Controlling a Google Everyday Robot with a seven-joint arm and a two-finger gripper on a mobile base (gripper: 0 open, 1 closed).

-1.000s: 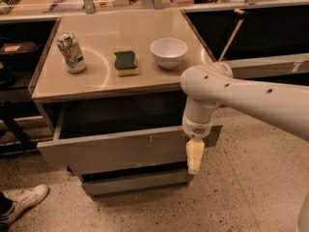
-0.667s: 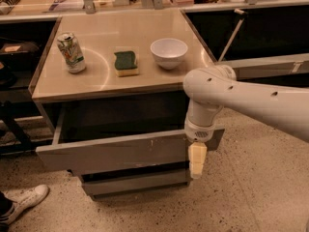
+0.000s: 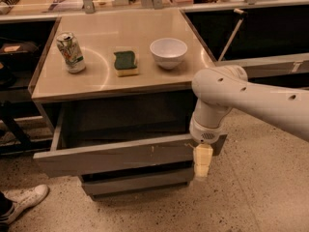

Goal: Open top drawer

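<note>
Camera view.

- My gripper hangs at the right end of the top drawer, pointing down. Its cream-coloured tip lies against the front panel's right edge and reaches a little below the panel's lower edge.
- Jaw state: I cannot tell whether they are parted, together, or clamped on the panel. From here the tip reads as one pale block.
- My arm comes in from the right. It is white and thick, and the wrist turns straight down to the gripper.
- The top drawer stands out from the cabinet toward the camera. Its dark interior is exposed behind the grey front panel. The left side wall is visible and runs back under the counter. There are small pale scratches near the middle right of the panel.
- A lower drawer sits under it, narrower and set further back. I see only one such drawer front clearly.
- On the counter, left to right: a can standing upright, a sponge with its green face up, and a white bowl. All three are apart from one another and well back from the front edge.
- A white shoe is on the speckled floor at lower left, left of the drawer and apart from it.
</note>
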